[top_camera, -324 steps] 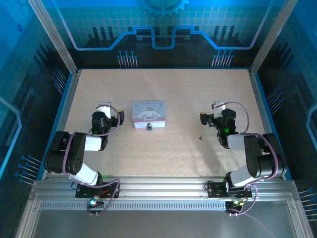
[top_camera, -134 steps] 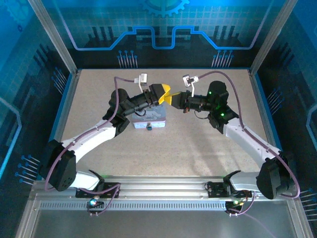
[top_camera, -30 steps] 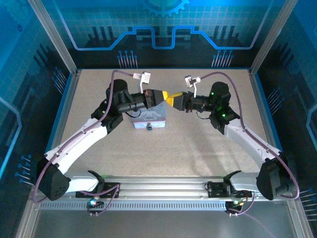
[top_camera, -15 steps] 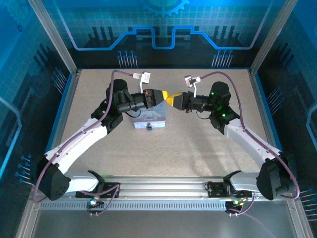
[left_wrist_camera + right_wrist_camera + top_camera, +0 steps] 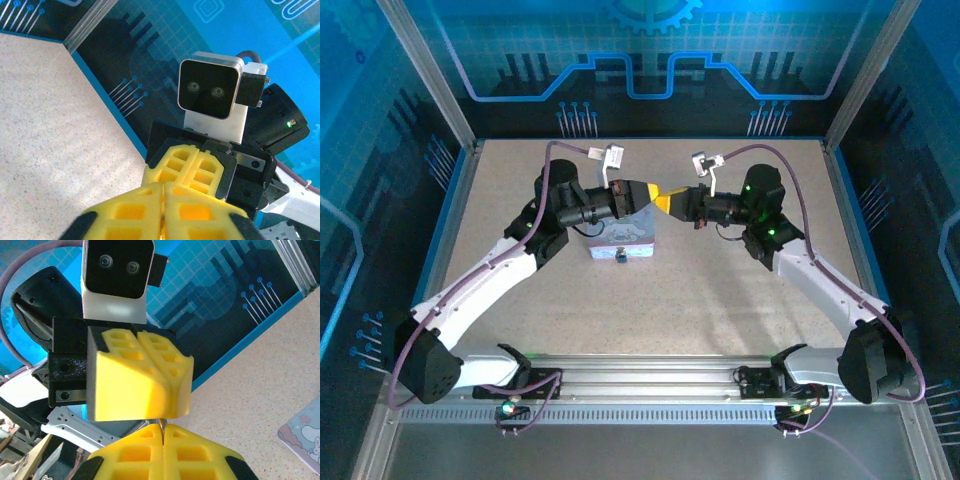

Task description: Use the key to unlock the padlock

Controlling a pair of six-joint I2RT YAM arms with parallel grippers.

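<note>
Above the tin, my left gripper (image 5: 650, 195) and right gripper (image 5: 661, 203) meet tip to tip, both shut. In the right wrist view a thin metal sliver, the key (image 5: 162, 423), sticks out from between my right gripper's (image 5: 162, 430) yellow pads and reaches the seam of the left gripper's pads (image 5: 150, 375). In the left wrist view a thin dark line sits between the left gripper's (image 5: 164, 187) closed pads, facing the right gripper's pads (image 5: 192, 167). The tiny dark padlock (image 5: 620, 256) hangs at the tin's front edge, below both grippers and untouched.
The pale lavender tin with a cartoon lid (image 5: 632, 238) lies mid-table under the left arm; its corner (image 5: 305, 432) shows in the right wrist view. Speckled beige tabletop (image 5: 720, 290) spreads in front and to the right. Blue walls and metal posts ring the table.
Since the oldest frame the key has left the table at the right, and both arms have risen to meet over the tin. Over the last second the grippers have barely shifted.
</note>
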